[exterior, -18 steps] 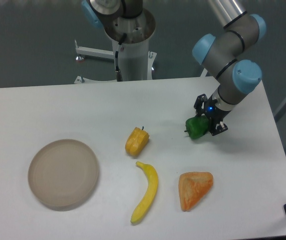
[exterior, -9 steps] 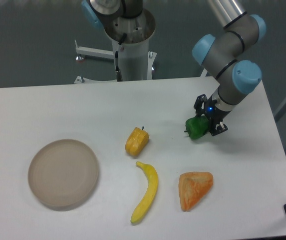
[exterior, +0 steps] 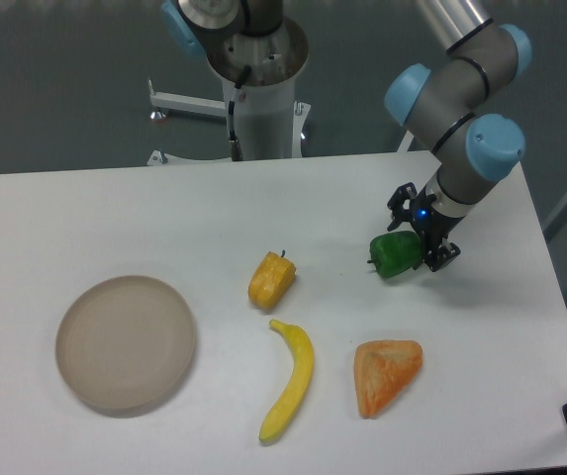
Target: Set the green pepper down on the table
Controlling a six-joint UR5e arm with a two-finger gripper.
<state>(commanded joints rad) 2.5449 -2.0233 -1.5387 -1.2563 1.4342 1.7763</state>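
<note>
The green pepper [exterior: 392, 257] lies on the white table [exterior: 164, 218] at the right of the middle, its dark stem pointing left. My gripper [exterior: 421, 229] is right beside it on its right. The black fingers stand either side of the pepper's right end. They look open, a little apart from the pepper, which rests on the tabletop.
A yellow-orange pepper [exterior: 271, 280] lies at the table's middle, a banana [exterior: 290, 381] below it and an orange wedge-shaped piece [exterior: 387, 374] at the front right. A round beige plate [exterior: 126, 342] sits at the front left. The arm's base column [exterior: 258, 94] stands behind the table.
My gripper has drawn back slightly to the upper right. The green pepper has stayed almost in place on the table, and more of it now shows.
</note>
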